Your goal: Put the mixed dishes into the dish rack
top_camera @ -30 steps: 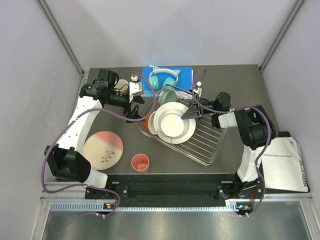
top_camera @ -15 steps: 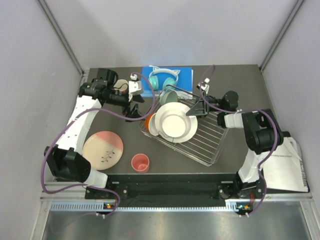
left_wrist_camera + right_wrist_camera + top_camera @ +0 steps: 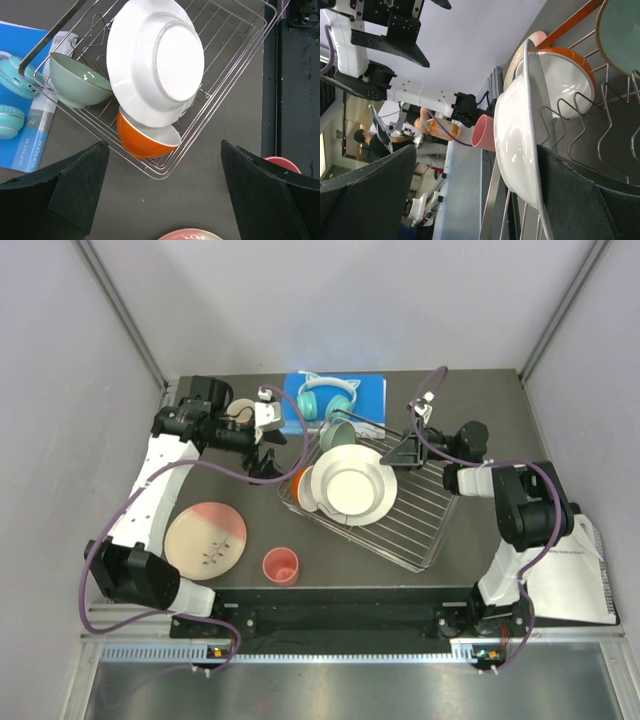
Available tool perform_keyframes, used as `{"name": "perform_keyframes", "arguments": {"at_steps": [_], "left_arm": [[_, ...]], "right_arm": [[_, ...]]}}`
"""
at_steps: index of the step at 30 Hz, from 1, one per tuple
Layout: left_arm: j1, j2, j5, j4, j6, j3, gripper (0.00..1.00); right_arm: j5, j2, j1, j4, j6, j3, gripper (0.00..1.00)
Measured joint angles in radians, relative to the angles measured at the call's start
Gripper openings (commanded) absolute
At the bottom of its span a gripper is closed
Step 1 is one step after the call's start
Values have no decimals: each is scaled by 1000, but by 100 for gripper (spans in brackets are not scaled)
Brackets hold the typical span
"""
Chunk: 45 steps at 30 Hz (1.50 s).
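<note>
The dish rack sits mid-table. In its left end stand two white plates, the mint green bowl and the orange bowl. The pink-and-cream plate and the coral pink cup lie on the table at the front left. My left gripper is open and empty, above the table just left of the rack; its view shows the orange bowl, white plate and bowl. My right gripper is open and empty, just right of the plates.
Teal cat-ear headphones lie on a blue book behind the rack. A white printed sheet lies at the right edge. Grey enclosure walls stand on three sides. Purple cables hang from both arms.
My right gripper has drawn back to the right, off the white plates, which stay standing in the rack. My left arm has barely shifted.
</note>
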Motion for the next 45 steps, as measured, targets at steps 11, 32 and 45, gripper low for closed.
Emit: {"name": "perform_keyframes", "arguments": {"at_steps": [11, 32, 45], "left_arm": [[0, -22, 11, 0, -9, 0, 98], [0, -61, -12, -1, -3, -3, 98], [370, 56, -151, -43, -45, -67, 99]], "right_arm": [[42, 43, -24, -30, -149, -1, 100], [543, -145, -40, -1352, -1107, 187, 100], [983, -588, -40, -1490, -1135, 185, 100]]}}
